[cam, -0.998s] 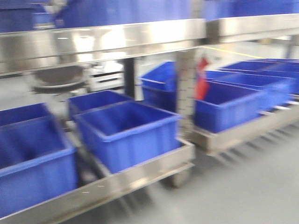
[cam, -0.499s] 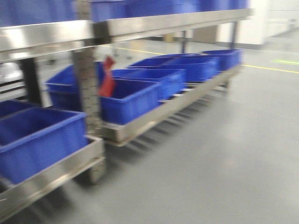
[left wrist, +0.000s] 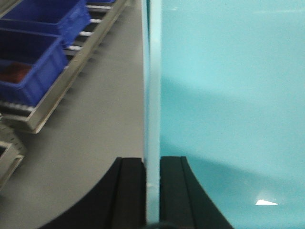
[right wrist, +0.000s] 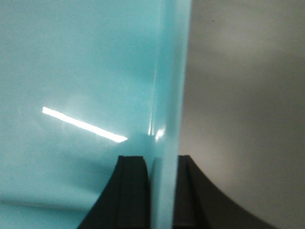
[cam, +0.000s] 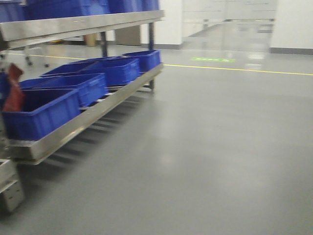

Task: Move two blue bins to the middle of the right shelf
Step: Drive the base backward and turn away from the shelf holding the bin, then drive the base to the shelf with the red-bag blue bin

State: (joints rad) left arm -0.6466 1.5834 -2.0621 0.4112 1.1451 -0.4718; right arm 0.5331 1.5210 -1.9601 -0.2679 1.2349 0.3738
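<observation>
Left wrist view is showing you the left gripper (left wrist: 152,164) pinching the upright wall of a pale aqua bin (left wrist: 228,95), one black finger on either side. The right gripper (right wrist: 163,164) is clamping a pale aqua wall the same way. Front view is showing grey floor (cam: 205,147) and the shelf rack (cam: 83,117) with royal-blue bins (cam: 41,112) sitting to your left; whether you are holding one aqua bin or two, I cannot tell.

Open grey floor (cam: 220,147) stretches ahead and right; the steel shelf (cam: 63,131) with dark blue bins (cam: 41,110) blocks the left side.
</observation>
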